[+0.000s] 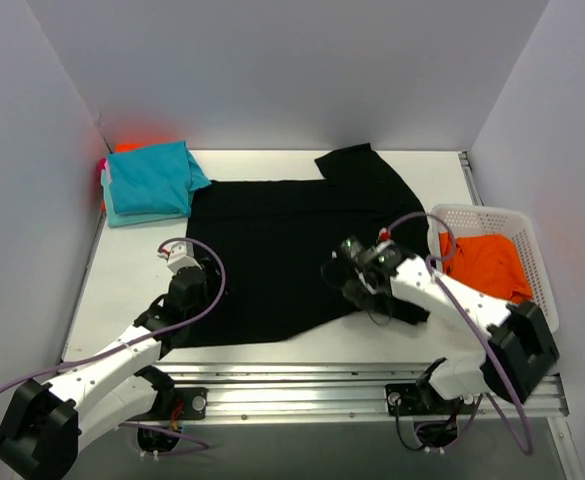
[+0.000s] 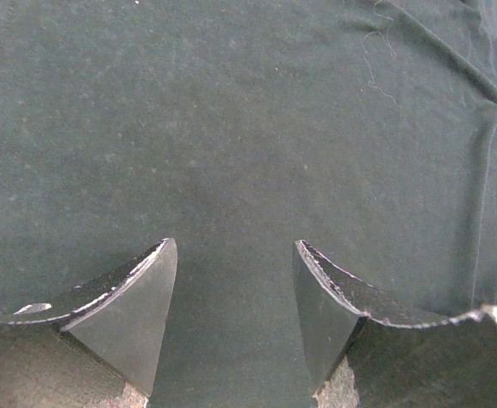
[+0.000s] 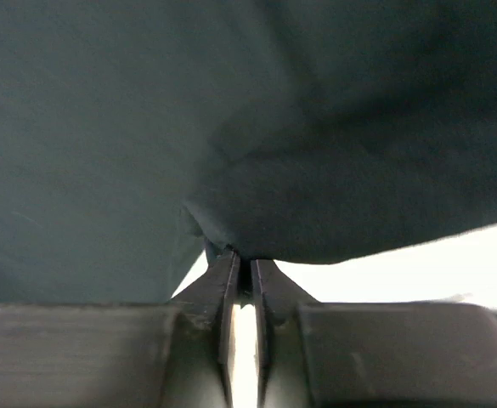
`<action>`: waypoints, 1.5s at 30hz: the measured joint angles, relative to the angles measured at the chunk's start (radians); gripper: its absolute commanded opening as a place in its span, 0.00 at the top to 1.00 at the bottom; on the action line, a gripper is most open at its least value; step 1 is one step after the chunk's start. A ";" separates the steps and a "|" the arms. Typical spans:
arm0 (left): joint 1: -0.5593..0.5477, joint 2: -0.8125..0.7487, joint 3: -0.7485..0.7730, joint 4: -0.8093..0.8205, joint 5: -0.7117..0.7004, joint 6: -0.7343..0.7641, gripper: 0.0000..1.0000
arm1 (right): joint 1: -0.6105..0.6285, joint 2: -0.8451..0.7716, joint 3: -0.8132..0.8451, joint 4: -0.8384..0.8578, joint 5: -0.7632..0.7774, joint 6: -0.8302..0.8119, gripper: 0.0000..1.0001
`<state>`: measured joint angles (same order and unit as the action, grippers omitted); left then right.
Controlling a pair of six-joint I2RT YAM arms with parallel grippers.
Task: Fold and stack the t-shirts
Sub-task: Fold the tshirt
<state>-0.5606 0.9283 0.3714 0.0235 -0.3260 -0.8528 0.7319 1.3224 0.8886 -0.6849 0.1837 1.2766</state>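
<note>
At the far left corner of the tabletop [image 1: 132,270] lies a folded stack of teal shirts [image 1: 150,180], with pink and orange edges showing under it. Just right of that stack the black t-shirt [image 1: 272,250] is spread flat over the middle of the tabletop. Its long axis runs roughly left to right, and one sleeve pokes out toward the far right. The left end effector [image 1: 194,275] hovers low over the shirt's left edge. In the left wrist view it [image 2: 233,255] is released, fingers wide apart, nothing between them, and plain black cloth fills the space ahead. Further right, the right end effector [image 1: 350,272] sits at the shirt's near right corner. The right wrist view shows it [image 3: 244,263] clenched on a pinched-up fold of the black cloth, with bright tabletop visible under the lifted hem. At the far right stands a white basket [image 1: 492,215] holding a crumpled orange shirt [image 1: 482,265], which has yet to be folded. The fold probably turns on the grasped corner. The rest of the shirt lies to the left and far side of the right end effector, so carrying the corner that way would lay it over the body. The left arm is the nearer one to the opposite edge and would likely need to close on the cloth there to match.
</note>
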 measured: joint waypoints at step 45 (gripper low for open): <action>0.038 0.021 -0.001 0.013 0.027 0.012 0.34 | -0.257 -0.069 -0.052 0.016 0.395 -0.138 0.25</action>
<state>-0.5228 0.9489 0.3702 0.0360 -0.2993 -0.8406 0.4747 1.2533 0.8364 -0.6685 0.5785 1.1385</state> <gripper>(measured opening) 0.654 0.750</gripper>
